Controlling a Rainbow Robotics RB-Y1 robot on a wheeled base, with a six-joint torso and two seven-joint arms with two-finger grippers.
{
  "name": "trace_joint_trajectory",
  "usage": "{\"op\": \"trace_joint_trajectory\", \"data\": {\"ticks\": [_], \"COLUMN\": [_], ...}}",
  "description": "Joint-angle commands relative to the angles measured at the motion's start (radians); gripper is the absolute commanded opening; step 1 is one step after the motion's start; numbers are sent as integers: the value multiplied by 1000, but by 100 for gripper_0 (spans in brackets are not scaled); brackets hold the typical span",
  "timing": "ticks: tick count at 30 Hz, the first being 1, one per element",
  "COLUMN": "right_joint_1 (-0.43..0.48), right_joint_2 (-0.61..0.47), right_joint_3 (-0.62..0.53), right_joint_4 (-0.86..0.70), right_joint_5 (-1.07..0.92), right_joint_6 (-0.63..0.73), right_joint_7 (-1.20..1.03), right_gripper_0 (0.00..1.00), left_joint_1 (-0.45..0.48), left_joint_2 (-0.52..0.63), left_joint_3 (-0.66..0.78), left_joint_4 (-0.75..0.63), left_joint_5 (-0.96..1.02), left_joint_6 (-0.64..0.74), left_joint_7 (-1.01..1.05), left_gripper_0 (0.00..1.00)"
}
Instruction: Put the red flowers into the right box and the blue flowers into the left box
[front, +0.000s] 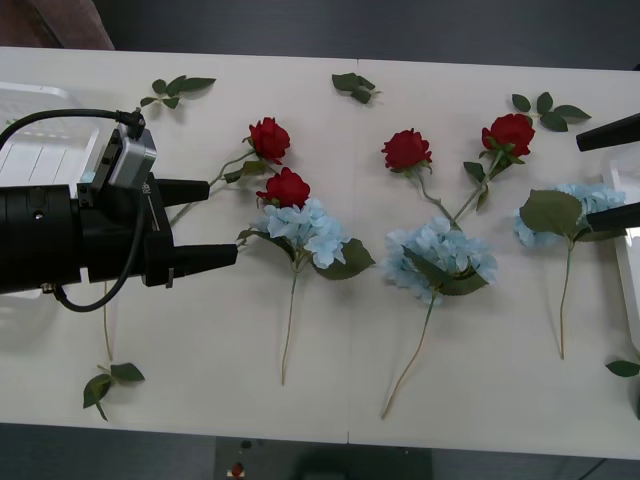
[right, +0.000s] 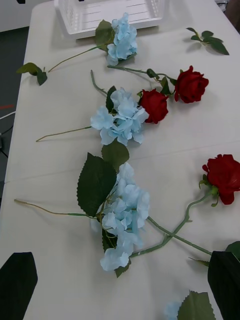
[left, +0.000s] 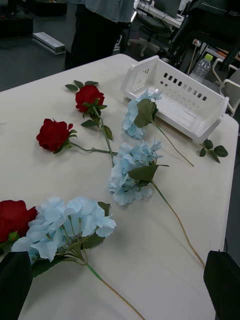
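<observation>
So the white table (front: 330, 390) is used as the landmark here. Four red roses (front: 287, 187) are laid out along its far half in the front view: two toward the left arm's side, one of them touching the top of a blue hydrangea, and two more (front: 509, 132) toward the right arm's side. Four blue hydrangeas (front: 306, 231) are spread in a row across the middle of the table with their long stems pointed at the near edge, the two right ones (front: 580, 205) each carrying big green leaves. Loose leaf sprigs (front: 177, 88) are scattered near the table's far edge and near corners.

The left gripper (front: 199, 222) is held over the table's left part, black fingers spread wide apart, nothing gripped, tips over the left rose stems. The right gripper (front: 612, 174) is seen at the table's right edge, fingers also wide apart and empty, with the right hydrangea lying between them.

The left box (front: 35, 130) sits at the table's far left corner, the right box (front: 628, 270) at its right edge; slotted walls are seen on it in the left wrist view (left: 175, 97). No readable writing can be made out, just a partial "RB" on dark gear behind the table
</observation>
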Motion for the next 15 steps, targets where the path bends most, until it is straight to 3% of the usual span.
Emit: {"op": "trace_joint_trajectory", "data": {"ticks": [1, 6, 15], "right_joint_1": [-18, 12, 22], "right_joint_2": [-24, -10, -56], "right_joint_3": [-14, -2, 3], "right_joint_4": [-14, 1, 3], "right_joint_5": [-8, -6, -5], "right_joint_6": [-3, -3, -26], "right_joint_7": [6, 6, -67], "right_gripper_0": [100, 100, 100], "left_joint_1": [21, 20, 35], "left_joint_2": [-29, 14, 126], "left_joint_3": [-18, 2, 90], "left_joint_4": [-30, -33, -45], "left_joint_5": [24, 110, 88], "left_joint_6": [-21, -51, -49], "left_joint_7": [-22, 20, 411], "left_gripper_0": [100, 100, 100]}}
